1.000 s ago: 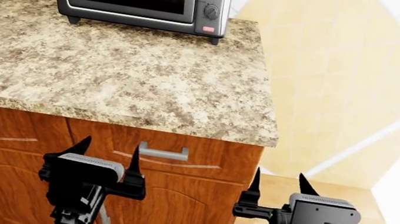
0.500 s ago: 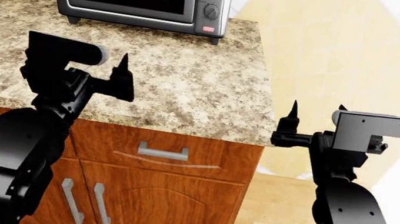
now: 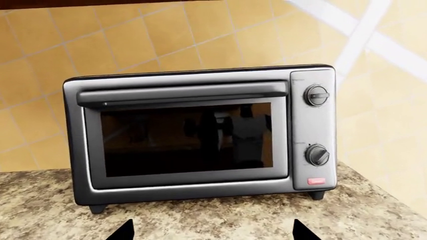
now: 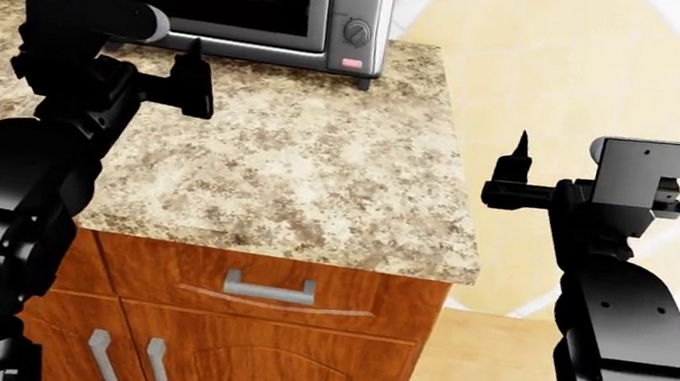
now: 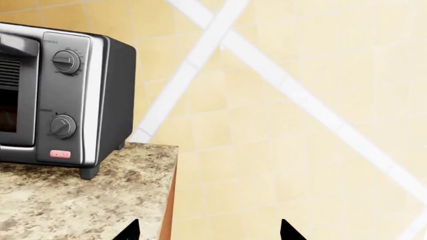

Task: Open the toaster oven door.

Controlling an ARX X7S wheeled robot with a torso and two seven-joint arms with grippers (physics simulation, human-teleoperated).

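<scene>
- While both arms are raised, the left gripper (image 4: 144, 60) hangs over the left part of the countertop (image 4: 315, 177), its jaws spread apart and holding nothing; one dark fingertip (image 4: 195, 53) points up toward the back wall.
- Off the counter's right edge, the right gripper (image 4: 559, 173) hangs in the air beside the countertop, jaws also spread and empty, touching nothing.
- Below the stone top, the wooden cabinet (image 4: 290, 345) shows a drawer with a metal pull and two doors with upright handles.
- At the far edge of the countertop, against the tiled wall (image 3: 200, 35), stands the toaster oven (image 3: 200, 132), well apart from both grippers.
- Its door (image 3: 187, 142) is closed flat against the front, the dark glass mirroring dim shapes, with the long bar handle (image 3: 183, 93) running along the top.
- To the right of the glass sit two round knobs (image 3: 316, 95), one above the other, and a small red button (image 3: 316, 181) beneath them.
- In the right wrist view, the oven's right side (image 5: 117, 100) stands near the counter's end.
</scene>
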